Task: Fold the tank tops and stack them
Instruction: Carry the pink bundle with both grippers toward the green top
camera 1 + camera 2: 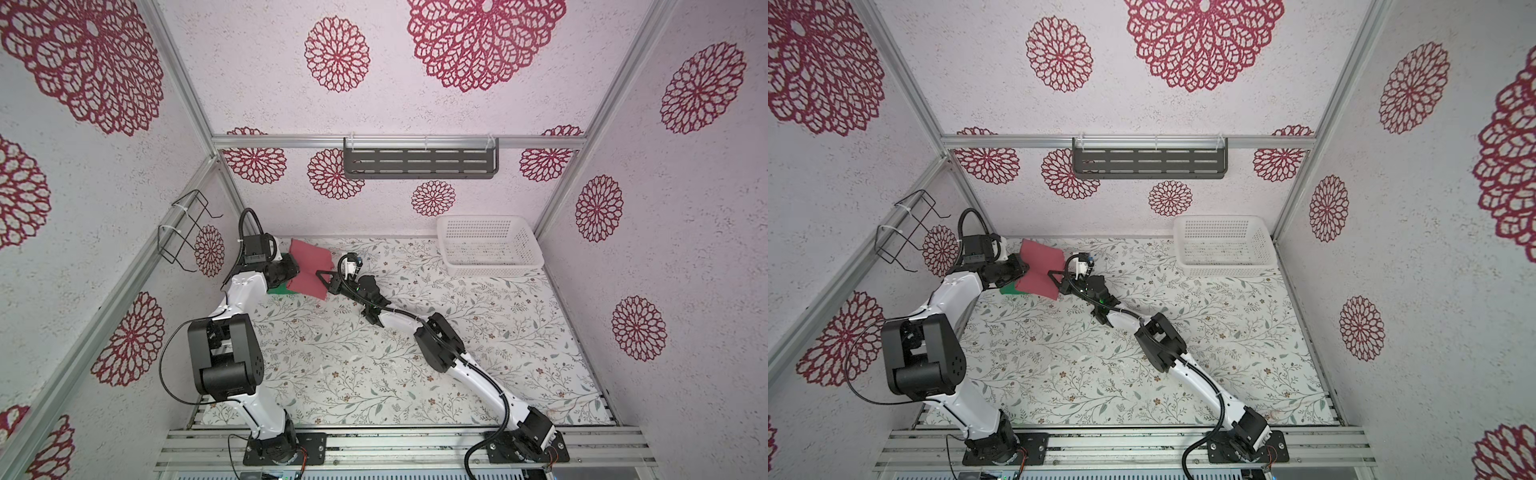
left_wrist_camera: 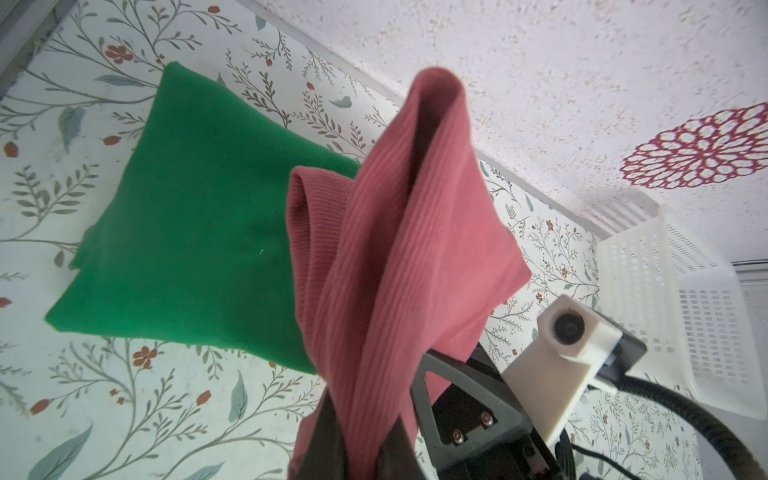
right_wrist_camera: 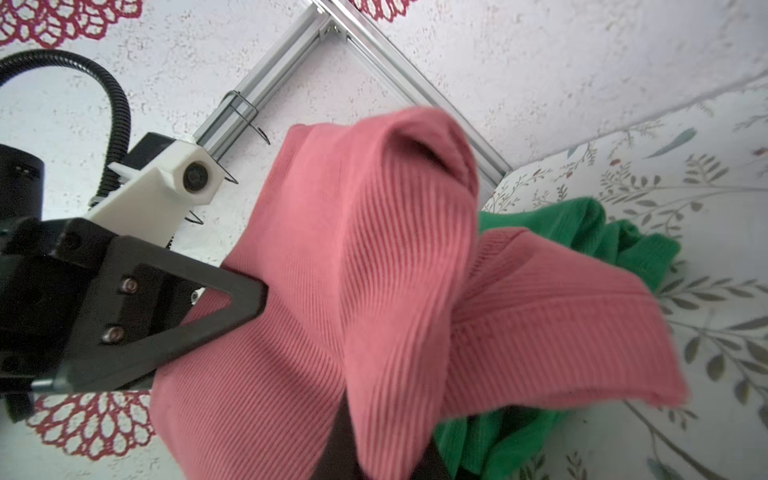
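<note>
The pinkish red tank top (image 1: 309, 266) (image 1: 1040, 266) hangs folded and bunched between both grippers at the far left of the table. My left gripper (image 1: 296, 271) (image 2: 365, 440) is shut on its left edge. At the opposite edge my right gripper (image 1: 323, 279) (image 3: 386, 453) is shut on the same cloth. The ribbed red fabric (image 2: 407, 257) (image 3: 353, 270) rises straight out of each pair of jaws. The green tank top (image 2: 199, 232) (image 3: 623, 237) lies folded flat on the table just beneath it. In both top views only a green strip (image 1: 282, 289) (image 1: 1008, 289) shows.
A white perforated basket (image 1: 490, 245) (image 1: 1225, 245) (image 2: 685, 311) stands at the back right corner. A dark slotted shelf (image 1: 419, 162) hangs on the back wall and a wire rack (image 1: 187, 232) on the left wall. The floral table cloth (image 1: 415, 353) stretches to the front.
</note>
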